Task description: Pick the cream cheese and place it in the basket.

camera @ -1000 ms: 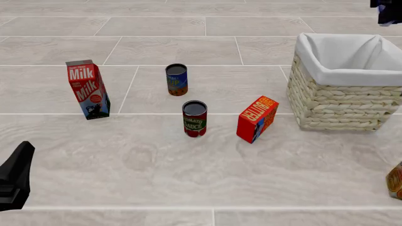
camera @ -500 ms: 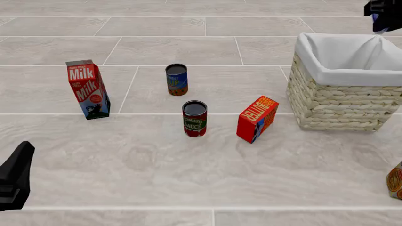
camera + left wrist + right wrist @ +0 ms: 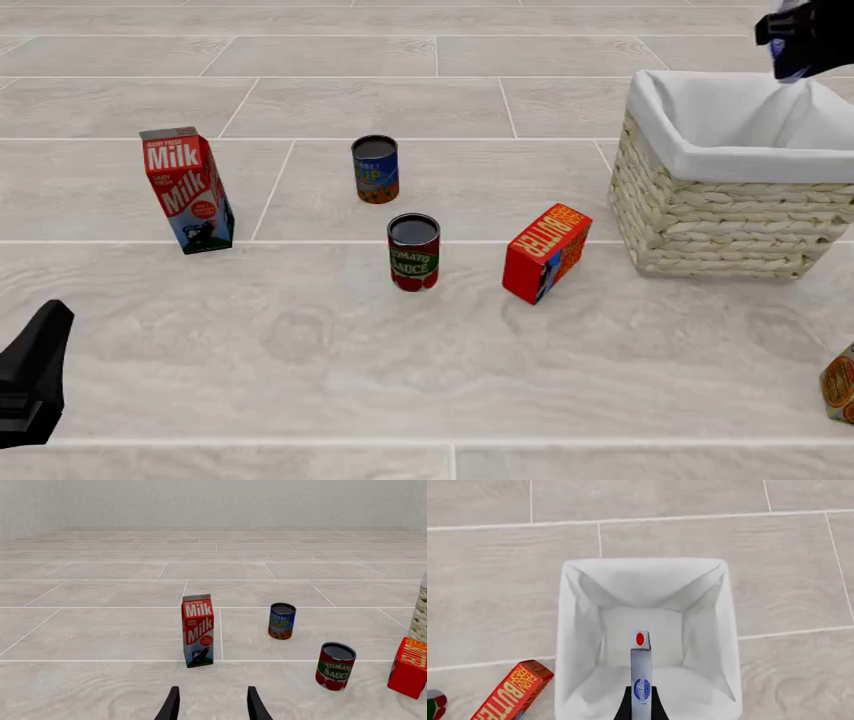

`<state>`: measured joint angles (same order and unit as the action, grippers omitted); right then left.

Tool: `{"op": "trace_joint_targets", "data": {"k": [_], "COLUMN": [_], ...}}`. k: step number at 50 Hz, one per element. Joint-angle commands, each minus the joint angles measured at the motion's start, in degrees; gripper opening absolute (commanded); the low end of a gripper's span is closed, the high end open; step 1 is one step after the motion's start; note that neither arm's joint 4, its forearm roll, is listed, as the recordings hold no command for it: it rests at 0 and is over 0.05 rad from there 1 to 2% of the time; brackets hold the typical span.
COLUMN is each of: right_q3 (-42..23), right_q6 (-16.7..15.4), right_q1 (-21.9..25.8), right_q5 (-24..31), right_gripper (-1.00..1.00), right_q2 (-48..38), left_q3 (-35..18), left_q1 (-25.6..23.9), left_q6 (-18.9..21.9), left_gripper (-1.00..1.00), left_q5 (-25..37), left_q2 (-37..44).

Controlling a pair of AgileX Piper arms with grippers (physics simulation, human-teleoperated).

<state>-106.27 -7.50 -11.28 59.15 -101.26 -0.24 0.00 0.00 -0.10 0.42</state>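
The basket (image 3: 727, 215) of pale wicker with a white cloth lining stands at the right of the front view; the right wrist view looks straight down into it (image 3: 570, 645). My right gripper (image 3: 801, 45) hangs above the basket's far right corner, shut on the cream cheese (image 3: 640, 680), a thin box seen edge-on with a blue round mark and a red dot; a blue bit of it shows in the front view (image 3: 797, 62). My left gripper (image 3: 212, 707) is open and empty, low at the front left (image 3: 34, 375), well short of the milk carton.
A milk carton (image 3: 187, 190) stands at the left, a blue can (image 3: 375, 169) and a tomato sauce can (image 3: 414, 251) in the middle, a red-orange butter box (image 3: 546, 252) beside the basket. Another box (image 3: 839, 383) shows at the right edge.
My right gripper with the cream cheese has moved left and lower, coming over the basket. The left arm has not moved.
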Motion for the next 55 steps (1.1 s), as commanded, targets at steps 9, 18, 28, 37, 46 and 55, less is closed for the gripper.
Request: {"op": "trace_joint_targets", "data": {"k": [9,18,28,37,46,55], "right_q3": [1.3,3.0,3.5,3.2,4.8,4.4], "right_q6": [-1.6,-2.3,-2.0,-1.8,-1.8,-3.4], "right_q1": [-0.3,-0.9,-1.3,-1.7,-1.8,-2.2], "right_q5": [-0.8,-1.5,-2.1,-2.2,-3.2,-2.6], "right_gripper": [-1.0,-1.0,-1.0,-1.0,-1.0,-1.0], "right_q2": [-2.8,-3.8,-4.1,-4.6,-4.5,-5.2], "left_q3": [0.0,0.0,0.0,0.0,0.0,0.0], "left_q1": [0.0,0.0,0.0,0.0,0.0,0.0], "left_q6": [0.0,0.0,0.0,0.0,0.0,0.0], "left_gripper": [1.0,1.0,1.0,1.0,1.0,1.0], "left_q5": [0.0,0.0,0.0,0.0,0.0,0.0], "left_q2": [0.0,0.0,0.0,0.0,0.0,0.0]}}
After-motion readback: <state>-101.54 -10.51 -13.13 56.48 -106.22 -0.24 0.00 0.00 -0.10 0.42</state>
